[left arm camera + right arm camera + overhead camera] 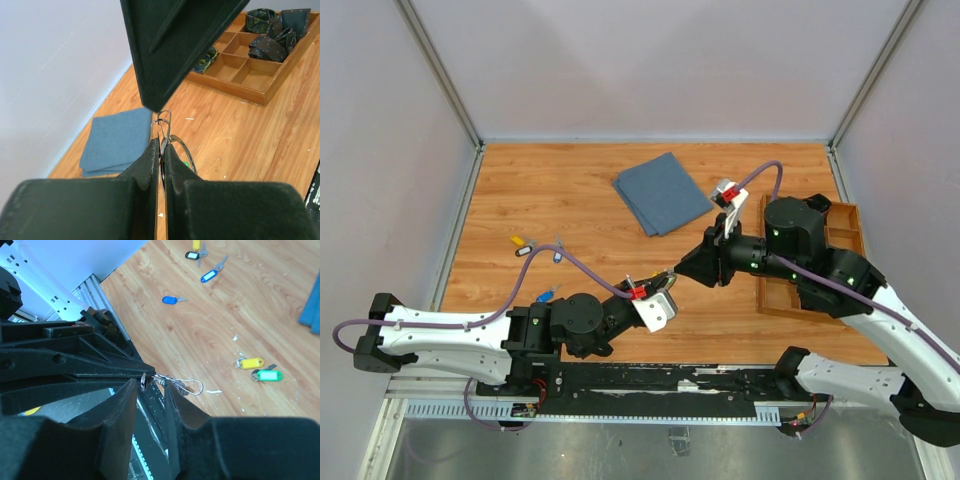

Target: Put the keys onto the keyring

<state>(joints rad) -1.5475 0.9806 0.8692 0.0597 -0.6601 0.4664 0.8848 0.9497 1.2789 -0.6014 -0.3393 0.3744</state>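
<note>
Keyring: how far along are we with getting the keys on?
Nothing threaded yet: no key hangs on the keyring. In hand: the left gripper has its fingers shut on the ring; the right gripper is open right by it. Left: the blue, yellow and green keys all lie on the table.
</note>
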